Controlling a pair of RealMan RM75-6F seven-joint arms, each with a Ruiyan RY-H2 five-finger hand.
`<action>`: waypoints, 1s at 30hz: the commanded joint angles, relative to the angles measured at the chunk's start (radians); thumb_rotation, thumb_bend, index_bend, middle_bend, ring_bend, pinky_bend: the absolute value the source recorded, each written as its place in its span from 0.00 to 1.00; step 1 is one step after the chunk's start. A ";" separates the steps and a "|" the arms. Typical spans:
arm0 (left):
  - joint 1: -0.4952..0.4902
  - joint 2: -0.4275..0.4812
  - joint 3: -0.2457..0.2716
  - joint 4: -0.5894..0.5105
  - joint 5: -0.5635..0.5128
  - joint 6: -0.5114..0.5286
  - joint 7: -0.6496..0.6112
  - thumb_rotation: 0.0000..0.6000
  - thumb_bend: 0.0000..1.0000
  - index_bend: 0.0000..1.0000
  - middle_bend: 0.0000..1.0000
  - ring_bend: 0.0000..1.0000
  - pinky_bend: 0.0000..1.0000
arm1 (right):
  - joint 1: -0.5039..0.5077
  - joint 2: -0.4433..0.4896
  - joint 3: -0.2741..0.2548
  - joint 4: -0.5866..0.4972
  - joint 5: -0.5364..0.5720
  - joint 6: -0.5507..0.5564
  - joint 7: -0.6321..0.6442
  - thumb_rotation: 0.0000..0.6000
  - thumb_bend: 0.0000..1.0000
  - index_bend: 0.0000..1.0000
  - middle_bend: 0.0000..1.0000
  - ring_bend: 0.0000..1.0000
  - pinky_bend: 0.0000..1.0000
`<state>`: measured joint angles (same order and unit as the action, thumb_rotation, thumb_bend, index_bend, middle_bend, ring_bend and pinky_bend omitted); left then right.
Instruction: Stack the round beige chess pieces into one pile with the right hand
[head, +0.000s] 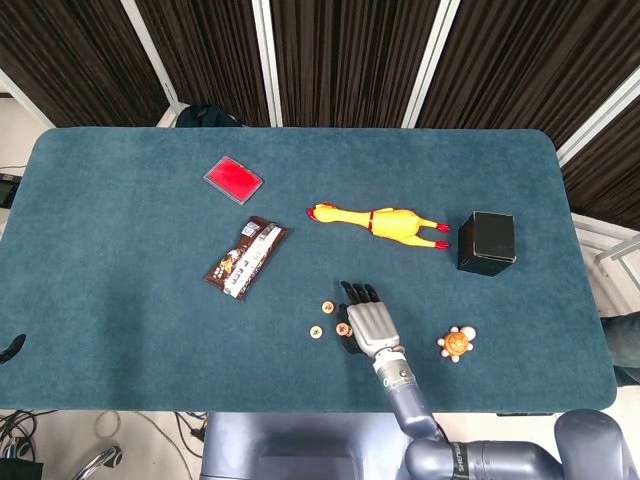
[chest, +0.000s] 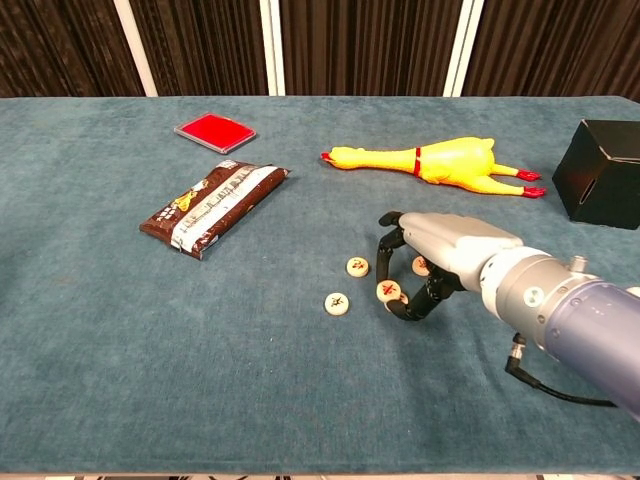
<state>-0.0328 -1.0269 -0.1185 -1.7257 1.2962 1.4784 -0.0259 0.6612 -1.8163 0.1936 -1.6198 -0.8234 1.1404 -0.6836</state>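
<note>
My right hand (chest: 445, 250) (head: 368, 322) pinches one round beige chess piece (chest: 388, 290) (head: 342, 327) between its fingertips. That piece sits low over a second piece, whose edge peeks out beneath it; I cannot tell whether they touch. Two more beige pieces lie free on the cloth to the left: one (chest: 357, 266) (head: 327, 306) farther back and one (chest: 336, 302) (head: 315, 331) nearer the front. Another piece (chest: 421, 265) shows partly behind the hand's fingers. The left hand's dark fingertip shows at the left edge of the head view.
A yellow rubber chicken (chest: 430, 160) lies behind the pieces, with a black box (chest: 607, 172) at the far right. A brown snack packet (chest: 213, 207) and a red pad (chest: 214, 131) lie at the left. A small orange toy (head: 456, 343) sits right of the hand.
</note>
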 joint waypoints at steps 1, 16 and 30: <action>0.000 0.000 0.000 0.000 0.001 0.001 0.000 1.00 0.19 0.12 0.00 0.00 0.09 | 0.001 0.001 -0.001 0.001 -0.001 0.001 0.003 1.00 0.43 0.50 0.00 0.00 0.00; -0.001 0.000 -0.001 0.003 -0.003 -0.001 0.004 1.00 0.19 0.12 0.00 0.00 0.09 | 0.005 -0.003 -0.013 0.018 0.002 0.004 0.010 1.00 0.43 0.50 0.00 0.00 0.00; 0.000 0.000 0.001 0.002 -0.001 0.000 0.008 1.00 0.19 0.12 0.00 0.00 0.09 | 0.007 0.007 -0.014 0.003 0.016 0.002 0.014 1.00 0.43 0.47 0.00 0.00 0.00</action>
<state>-0.0332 -1.0269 -0.1176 -1.7236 1.2956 1.4781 -0.0180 0.6682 -1.8094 0.1793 -1.6161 -0.8081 1.1427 -0.6704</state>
